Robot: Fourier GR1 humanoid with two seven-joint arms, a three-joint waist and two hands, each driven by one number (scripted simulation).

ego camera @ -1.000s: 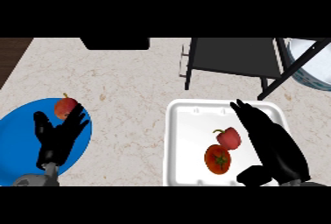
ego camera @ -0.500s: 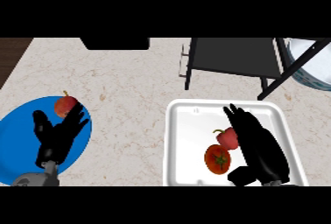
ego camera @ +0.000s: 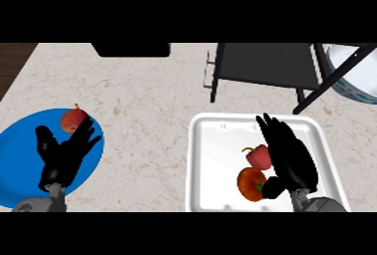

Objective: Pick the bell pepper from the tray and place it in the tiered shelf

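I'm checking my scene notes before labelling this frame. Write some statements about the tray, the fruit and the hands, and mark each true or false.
1. The white tray holds two red items. True: a bell pepper and a rounder red-orange fruit.
2. The right hand is over the blue plate. False: it is over the tray, beside the pepper.
3. The pepper sits on the tiered shelf. False: it lies in the tray.
4. The left hand is over the blue plate. True.
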